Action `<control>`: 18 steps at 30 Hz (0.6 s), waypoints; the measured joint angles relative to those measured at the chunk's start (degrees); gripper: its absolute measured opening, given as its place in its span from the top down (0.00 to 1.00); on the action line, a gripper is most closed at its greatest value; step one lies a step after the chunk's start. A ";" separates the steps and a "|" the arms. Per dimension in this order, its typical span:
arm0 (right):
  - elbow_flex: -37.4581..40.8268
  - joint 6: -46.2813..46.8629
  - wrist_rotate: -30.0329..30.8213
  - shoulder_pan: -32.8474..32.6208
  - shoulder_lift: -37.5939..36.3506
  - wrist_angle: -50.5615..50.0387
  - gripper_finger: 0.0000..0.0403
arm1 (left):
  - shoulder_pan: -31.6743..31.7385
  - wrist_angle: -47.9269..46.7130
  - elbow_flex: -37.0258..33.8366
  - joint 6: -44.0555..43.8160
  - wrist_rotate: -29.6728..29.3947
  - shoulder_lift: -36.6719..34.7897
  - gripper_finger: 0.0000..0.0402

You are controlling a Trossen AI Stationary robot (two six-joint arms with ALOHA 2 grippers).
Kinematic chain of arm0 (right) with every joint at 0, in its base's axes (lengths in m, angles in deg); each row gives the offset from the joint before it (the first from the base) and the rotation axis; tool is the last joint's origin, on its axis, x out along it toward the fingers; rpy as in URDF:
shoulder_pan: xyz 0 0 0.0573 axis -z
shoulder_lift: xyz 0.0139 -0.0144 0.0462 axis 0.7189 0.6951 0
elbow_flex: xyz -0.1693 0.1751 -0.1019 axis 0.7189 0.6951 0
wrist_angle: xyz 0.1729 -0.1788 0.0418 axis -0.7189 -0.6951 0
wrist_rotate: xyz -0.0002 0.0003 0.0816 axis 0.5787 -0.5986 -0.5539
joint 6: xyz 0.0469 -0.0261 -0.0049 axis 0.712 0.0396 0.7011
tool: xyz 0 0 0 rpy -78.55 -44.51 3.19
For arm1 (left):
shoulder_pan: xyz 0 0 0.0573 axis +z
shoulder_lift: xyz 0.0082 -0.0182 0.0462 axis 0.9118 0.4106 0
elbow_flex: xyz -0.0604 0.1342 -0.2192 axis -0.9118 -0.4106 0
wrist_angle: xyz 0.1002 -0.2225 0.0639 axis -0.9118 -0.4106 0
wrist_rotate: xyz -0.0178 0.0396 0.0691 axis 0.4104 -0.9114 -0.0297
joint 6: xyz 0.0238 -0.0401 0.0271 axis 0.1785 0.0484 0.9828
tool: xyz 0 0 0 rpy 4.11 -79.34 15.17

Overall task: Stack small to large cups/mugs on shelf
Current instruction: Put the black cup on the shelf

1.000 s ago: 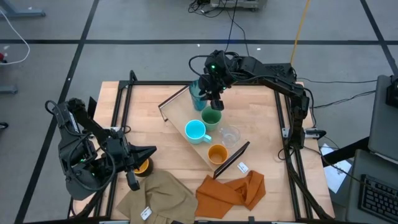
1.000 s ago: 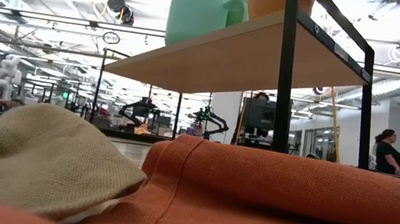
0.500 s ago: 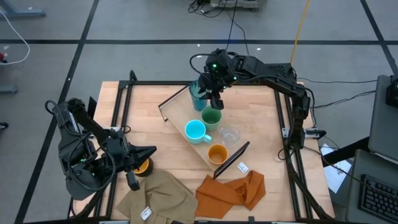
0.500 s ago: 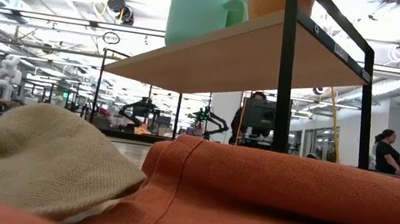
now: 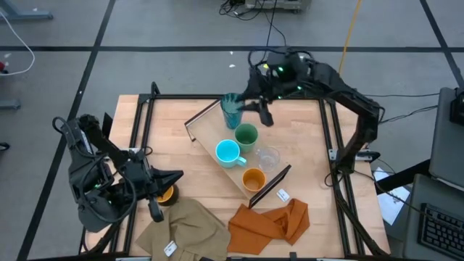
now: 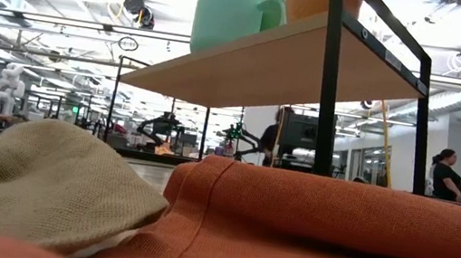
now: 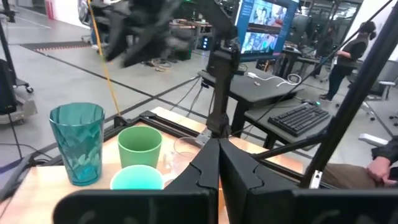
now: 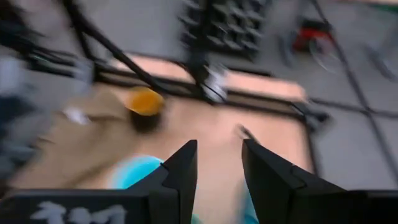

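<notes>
Standing in a row on the shelf [image 5: 206,134]: teal cup [image 5: 230,110], green cup [image 5: 246,135], light-blue mug [image 5: 228,152], clear tumbler [image 5: 268,156], orange cup [image 5: 253,178]. Right gripper [image 5: 265,114] hovers beside the teal cup, parted and empty. Left gripper [image 5: 168,177], closed, sits by the dark mug [image 5: 167,193] on the surface [image 5: 174,138].

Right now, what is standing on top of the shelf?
On the shelf stand five cups in a row: teal cup, green cup, blue mug, clear tumbler, orange cup. Nothing shows inside them. The space under the plank is hidden from above.
</notes>
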 joint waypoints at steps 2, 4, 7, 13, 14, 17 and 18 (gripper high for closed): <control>0.00 2.21 -3.75 -2.04 -0.98 1.91 0.71 | 0.15 -0.10 0.00 1.35 -0.02 -0.36 0.98; 0.00 4.60 -6.79 -4.47 -1.73 3.69 0.72 | 0.17 -0.04 0.00 2.79 0.26 -1.14 0.98; 0.00 7.51 -9.68 -8.70 -2.49 6.62 0.75 | 0.13 -0.28 0.00 5.40 0.16 -2.64 0.98; 0.00 11.54 -10.65 -16.67 -2.67 9.93 0.78 | 1.18 -18.63 0.11 -13.52 7.54 -8.63 0.98; 0.00 12.00 -10.32 -17.72 -2.64 9.89 0.79 | 2.01 -23.50 0.16 -18.35 11.29 -9.28 0.98; 0.00 13.54 -9.56 -20.24 -2.63 9.31 0.79 | 3.70 -38.47 0.15 -31.71 22.18 -9.89 0.98; 0.00 14.09 -9.56 -20.95 -2.63 9.04 0.79 | 3.83 -43.21 0.05 -35.65 25.92 -9.77 0.98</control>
